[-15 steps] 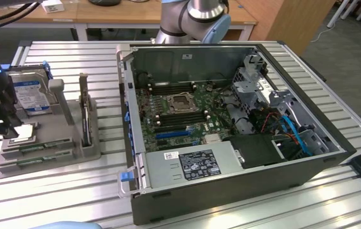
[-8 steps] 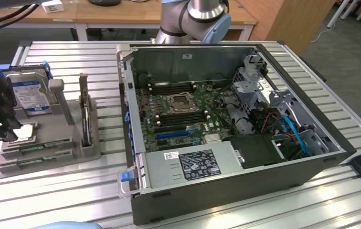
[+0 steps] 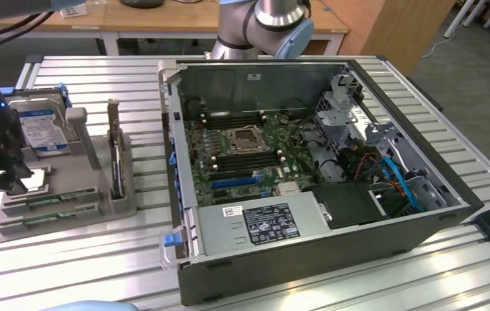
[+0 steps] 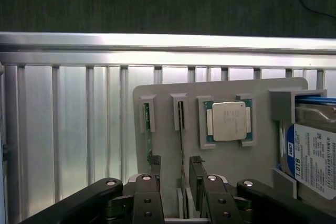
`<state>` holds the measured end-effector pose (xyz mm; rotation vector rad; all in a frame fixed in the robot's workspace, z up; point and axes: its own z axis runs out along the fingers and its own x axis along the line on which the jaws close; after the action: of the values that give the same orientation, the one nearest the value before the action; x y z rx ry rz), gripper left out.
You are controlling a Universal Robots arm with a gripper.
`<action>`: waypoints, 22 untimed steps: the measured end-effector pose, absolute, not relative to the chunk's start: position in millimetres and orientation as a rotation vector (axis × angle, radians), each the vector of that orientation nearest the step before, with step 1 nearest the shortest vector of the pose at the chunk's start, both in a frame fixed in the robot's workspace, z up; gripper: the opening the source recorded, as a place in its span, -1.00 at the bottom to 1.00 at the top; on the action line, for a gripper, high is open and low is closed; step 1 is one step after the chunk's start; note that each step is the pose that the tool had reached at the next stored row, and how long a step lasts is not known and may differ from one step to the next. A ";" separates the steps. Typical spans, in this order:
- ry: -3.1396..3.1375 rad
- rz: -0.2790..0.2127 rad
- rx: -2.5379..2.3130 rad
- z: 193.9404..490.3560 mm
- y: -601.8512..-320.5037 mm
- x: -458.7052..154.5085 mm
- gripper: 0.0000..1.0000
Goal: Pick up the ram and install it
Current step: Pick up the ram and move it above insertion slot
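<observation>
Straddles ram with gripper open, set on edge in grey holder at 9 o'clock of PC case in exterior view; probably light, stiff, fragile, best pinched mid-length across flat faces.

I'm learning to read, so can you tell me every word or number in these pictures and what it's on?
"1.0TB": on the blue-and-white label of the silver hard drive.
Rest of that label: too small to read.
Black-and-white sticker on the grey metal power supply box: too small.
Small white sticker on the black computer case's inner wall: too small.
Square silver processor chip in the grey plastic tray: markings blurred.
</observation>
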<state>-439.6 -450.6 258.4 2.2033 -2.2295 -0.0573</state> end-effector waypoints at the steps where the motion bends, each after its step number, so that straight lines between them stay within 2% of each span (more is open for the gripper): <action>1: -2.229 -0.057 2.204 256.9 -450.9 -439.2 -0.29; 10: -2.220 -0.051 2.208 242.4 -453.8 -438.0 -0.29; 22: -2.216 -0.049 2.210 237.3 -470.2 -436.3 -0.29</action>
<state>-436.3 -470.2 237.3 2.2102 -2.2155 -0.0492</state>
